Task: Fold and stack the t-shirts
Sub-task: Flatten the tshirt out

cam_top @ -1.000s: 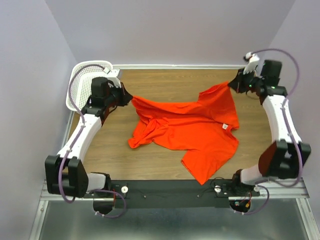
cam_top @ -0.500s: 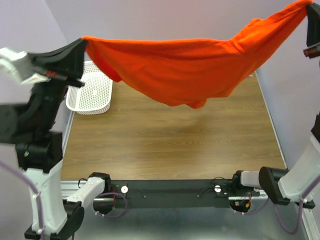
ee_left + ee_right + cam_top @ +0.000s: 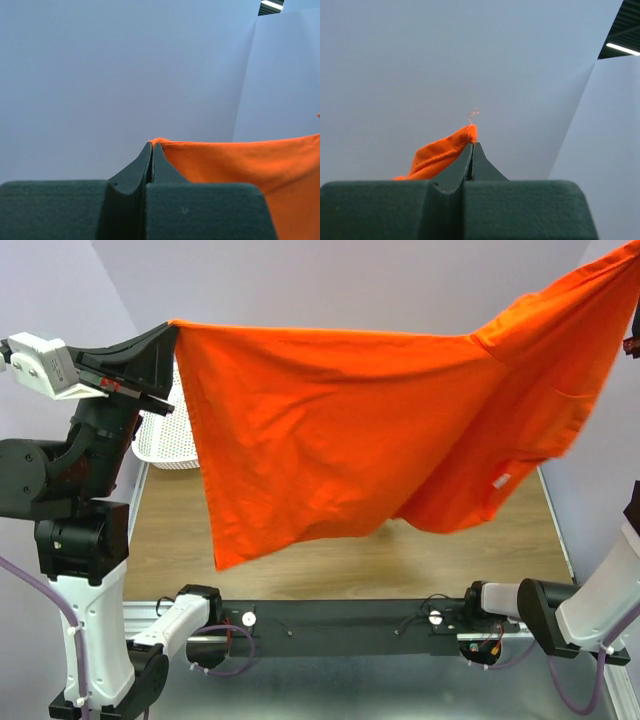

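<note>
Top view first: the orange-red t-shirt is up in the air, spread like a banner over the tabletop. The left gripper is clamped on the shirt's top corner, high on the left. The opposite corner climbs off the top right of the frame, so I can't see that pinch from here. A sleeve and a small white tag hang low on the right, and the bottom left corner dangles free. A white perforated basket sits far left, mostly hidden behind the arm and the cloth.

Left wrist view: jaws pressed together with the orange hem caught right at the tips, and the cloth runs off to the right from there. Looks like a decent bite.

Right wrist view: the right gripper is also closed on fabric, but it's only a small nub of orange at the very tips, with a loose thread curling off it. That one worries me a bit.

The way I'd play it:
- Don't pull the arms further apart, since that thin right pinch could slip.
- Keep the top edge about level.
- Bring both arms down together so the hanging hem lands first and the shirt drapes flat.
- Get the sleeve untucked before any fold.

Count: one t-shirt, one tag, one basket, two grippers. With one shirt there's nothing to stack on yet.
</note>
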{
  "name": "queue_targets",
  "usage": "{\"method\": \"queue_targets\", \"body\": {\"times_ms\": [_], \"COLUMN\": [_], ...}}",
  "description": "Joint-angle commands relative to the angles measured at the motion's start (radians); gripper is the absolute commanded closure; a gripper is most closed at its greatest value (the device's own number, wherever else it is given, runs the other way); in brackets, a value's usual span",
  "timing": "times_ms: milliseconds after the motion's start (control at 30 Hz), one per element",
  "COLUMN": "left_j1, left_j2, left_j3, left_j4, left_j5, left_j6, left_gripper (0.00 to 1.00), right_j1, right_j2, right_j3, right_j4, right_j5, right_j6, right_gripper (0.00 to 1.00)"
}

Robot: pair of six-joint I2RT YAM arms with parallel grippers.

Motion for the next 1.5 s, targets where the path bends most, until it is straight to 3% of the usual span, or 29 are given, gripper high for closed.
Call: {"method": "queue_targets", "body": {"times_ms": [0,133,200,333,467,600,733,933,1033,1167,1267,1300,1467], "left_j1": [0.006,0.006,0.006,0.006,0.006,0.008,0.008,0.008,0.008,0.008,0.006,0.006,0.006], "left_j2": [-0.023,-0.023,-0.012,0.022,0.201,0.451,0.626,0.566,0.392,0.156,-0.06,-0.061,-0.246], "left_j3": [0.011,-0.046,-0.106,-0.408,-0.609,-0.621,-0.552,-0.484,-0.516,-0.553,-0.544,-0.544,-0.44], "left_j4": [0.019,0.05,0.068,0.207,0.349,0.456,0.472,0.47,0.475,0.483,0.475,0.475,0.4], "left_j5": [-0.034,-0.043,-0.034,0.001,-0.023,-0.085,-0.076,-0.098,-0.112,-0.125,-0.134,-0.134,-0.18], "left_j6": [-0.003,-0.003,-0.016,-0.053,-0.084,-0.101,-0.112,-0.072,-0.06,-0.064,-0.081,-0.084,-0.083], "left_gripper": [1.0,1.0,1.0,1.0,1.0,1.0,1.0,1.0,1.0,1.0,1.0,1.0,1.0], "right_j1": [0.002,0.002,0.002,0.002,0.002,0.002,0.002,0.003,0.003,0.003,0.003,0.003,0.003], "right_j2": [-0.03,-0.039,-0.053,-0.105,-0.122,-0.039,0.037,-0.025,-0.088,-0.153,-0.154,-0.153,-0.147], "right_j3": [0.023,-0.043,-0.185,-0.545,-0.918,-1.164,-1.219,-1.169,-1.059,-0.846,-0.559,-0.558,-0.225], "right_j4": [0.027,0.033,0.034,0.08,0.274,0.436,0.522,0.515,0.426,0.323,0.228,0.211,0.142], "right_j5": [0.082,0.087,0.057,0.016,-0.008,0.027,0.03,-0.036,-0.068,-0.091,-0.099,-0.093,-0.016], "right_j6": [-0.022,-0.032,-0.035,-0.055,-0.053,-0.051,-0.07,-0.035,-0.01,0.022,0.047,0.051,0.05], "right_gripper": [0.99,0.99,1.0,0.99,0.99,0.99,0.99,0.99,0.99,1.0,0.99,0.99,0.99]}}
